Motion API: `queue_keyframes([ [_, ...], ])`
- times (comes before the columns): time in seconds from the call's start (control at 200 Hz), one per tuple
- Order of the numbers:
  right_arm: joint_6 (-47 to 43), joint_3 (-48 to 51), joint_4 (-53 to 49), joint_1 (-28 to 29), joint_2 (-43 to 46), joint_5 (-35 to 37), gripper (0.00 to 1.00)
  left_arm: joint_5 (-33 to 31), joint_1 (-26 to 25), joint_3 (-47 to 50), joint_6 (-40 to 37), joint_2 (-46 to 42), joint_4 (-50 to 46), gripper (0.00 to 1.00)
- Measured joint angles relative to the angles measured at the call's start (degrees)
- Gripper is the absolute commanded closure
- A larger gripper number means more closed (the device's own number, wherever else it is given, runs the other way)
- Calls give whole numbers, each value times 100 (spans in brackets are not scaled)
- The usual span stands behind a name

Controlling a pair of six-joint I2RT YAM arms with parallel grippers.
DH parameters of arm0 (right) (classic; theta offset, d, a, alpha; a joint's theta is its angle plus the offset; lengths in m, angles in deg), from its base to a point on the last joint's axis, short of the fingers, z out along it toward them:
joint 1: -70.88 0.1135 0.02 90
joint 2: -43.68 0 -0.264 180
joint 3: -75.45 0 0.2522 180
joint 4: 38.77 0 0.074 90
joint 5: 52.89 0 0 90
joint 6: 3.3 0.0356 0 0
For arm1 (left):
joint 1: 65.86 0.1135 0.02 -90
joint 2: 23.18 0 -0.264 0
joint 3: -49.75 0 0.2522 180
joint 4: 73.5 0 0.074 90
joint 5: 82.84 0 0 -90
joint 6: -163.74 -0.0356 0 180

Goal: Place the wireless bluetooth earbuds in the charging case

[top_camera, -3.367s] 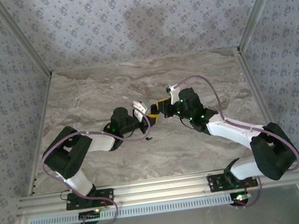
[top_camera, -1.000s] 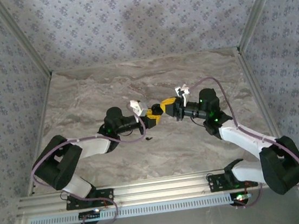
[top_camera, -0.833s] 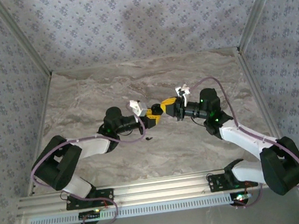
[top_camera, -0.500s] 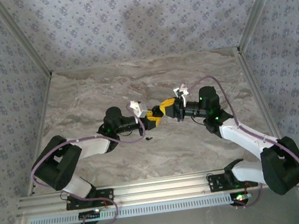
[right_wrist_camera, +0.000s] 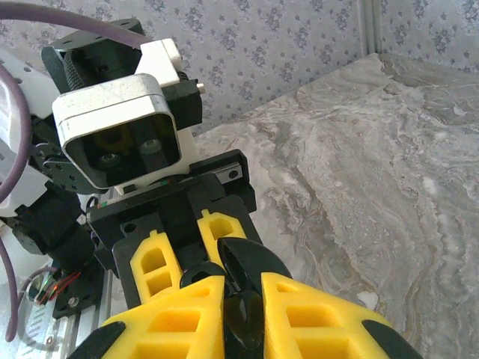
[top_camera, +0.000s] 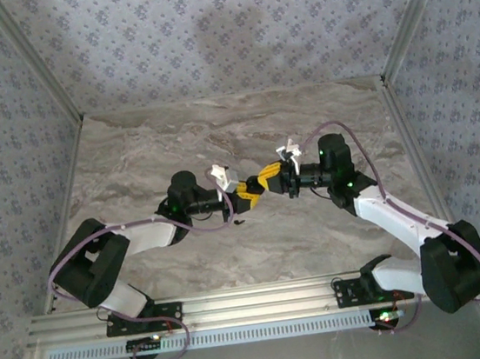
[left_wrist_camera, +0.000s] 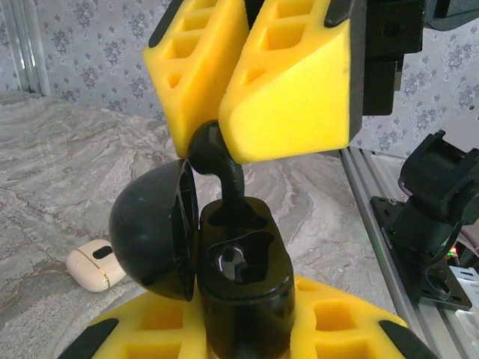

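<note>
The black charging case [left_wrist_camera: 243, 299] stands upright with my left gripper [left_wrist_camera: 239, 329] shut on it, its domed lid [left_wrist_camera: 153, 232] swung open to the left. My right gripper [left_wrist_camera: 218, 138] comes in nearly level from the right, shut on a black earbud [left_wrist_camera: 213, 153]. The earbud's stem reaches into the case's far slot. The near slot [left_wrist_camera: 236, 258] is empty and shows a shiny contact. In the right wrist view the earbud [right_wrist_camera: 245, 321] sits between my right gripper's [right_wrist_camera: 243, 299] yellow pads, with the lid [right_wrist_camera: 254, 262] just beyond. From above, the left gripper [top_camera: 244, 196] and right gripper [top_camera: 265, 179] meet over mid-table.
A small cream oval object [left_wrist_camera: 96, 265] lies on the marble table [top_camera: 141, 157] beside the case. A tiny dark speck [top_camera: 238, 223] rests on the table near the left gripper, too small to identify. An aluminium rail [top_camera: 263, 299] runs along the near edge.
The right wrist has moved up and to the right while its fingertips stay at the case. The left arm has risen and turned somewhat and still holds the case.
</note>
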Motion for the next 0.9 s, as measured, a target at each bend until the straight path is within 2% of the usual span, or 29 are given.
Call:
queue_keyframes([
  [0.39,-190,24,-354,-155,221,-175,80,-50,68,-2,0,-240,48,86],
  [0.904,-168,22,-380,-151,225,-52,82,-181,55,-2,-179,-243,20,86],
])
